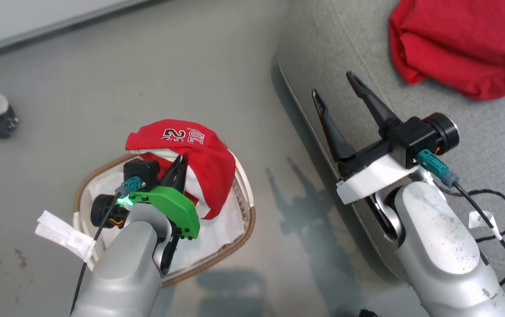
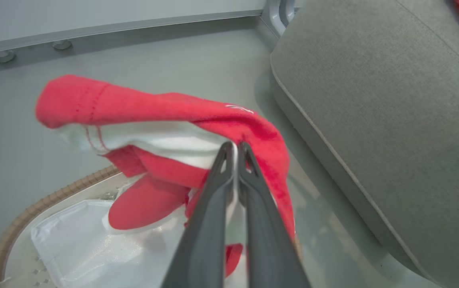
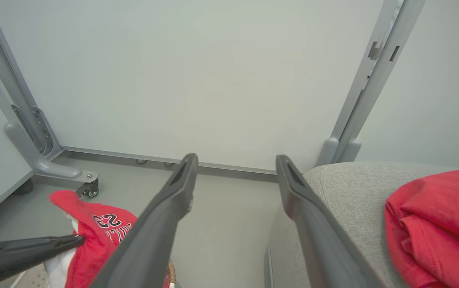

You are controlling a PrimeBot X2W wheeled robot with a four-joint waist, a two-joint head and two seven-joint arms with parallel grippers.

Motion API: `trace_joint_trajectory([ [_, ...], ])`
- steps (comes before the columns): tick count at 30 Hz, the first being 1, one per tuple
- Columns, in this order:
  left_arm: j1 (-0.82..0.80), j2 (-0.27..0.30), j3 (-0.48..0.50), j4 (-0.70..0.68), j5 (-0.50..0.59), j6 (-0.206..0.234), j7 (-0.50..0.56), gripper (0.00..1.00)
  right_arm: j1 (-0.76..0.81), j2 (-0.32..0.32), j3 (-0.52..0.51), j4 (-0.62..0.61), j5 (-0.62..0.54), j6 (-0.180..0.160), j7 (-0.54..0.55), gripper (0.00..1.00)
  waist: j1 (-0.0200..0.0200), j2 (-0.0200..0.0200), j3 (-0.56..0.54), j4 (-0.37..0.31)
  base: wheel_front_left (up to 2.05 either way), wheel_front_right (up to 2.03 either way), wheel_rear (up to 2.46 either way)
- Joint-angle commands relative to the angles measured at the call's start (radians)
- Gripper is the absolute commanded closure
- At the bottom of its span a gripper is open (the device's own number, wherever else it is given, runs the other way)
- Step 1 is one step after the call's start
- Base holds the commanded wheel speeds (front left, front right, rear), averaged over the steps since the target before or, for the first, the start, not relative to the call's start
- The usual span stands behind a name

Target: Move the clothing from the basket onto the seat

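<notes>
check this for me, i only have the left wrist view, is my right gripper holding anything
observer: No. In the head view the right gripper is open and empty, over the near edge of the seat.
operator: ok is any clothing on the seat yet
observer: Yes, a plain red garment lies crumpled on the seat, beyond the right gripper.
operator: which piece is in my left one
observer: The left gripper is shut on the red-and-white garment. The head view shows its number patch, with the garment held over the basket.
</notes>
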Motion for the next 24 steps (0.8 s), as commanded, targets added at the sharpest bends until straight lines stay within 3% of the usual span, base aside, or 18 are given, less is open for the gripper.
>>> trace_joint_trajectory([
  [1,0.025,0.007,0.015,-0.029,0.018,-0.004,-0.001,1.0,0.028,-0.009,0.0,0.006,0.001,-0.001,0.0,0.0,0.0001,0.0,-0.117,0.06,0.0,0.0,0.0],
  [12,0.129,-0.006,0.134,-0.293,0.107,0.001,-0.001,1.0,0.146,-0.026,0.006,0.032,0.012,-0.001,0.0,0.0,0.0001,0.0,-0.271,0.112,0.0,0.0,0.0],
  [24,0.193,-0.01,0.153,-0.497,0.097,0.012,-0.001,1.0,0.259,-0.03,0.02,0.062,0.031,-0.001,0.0,0.0,0.0001,0.0,-0.376,0.144,0.0,0.0,0.0],
])
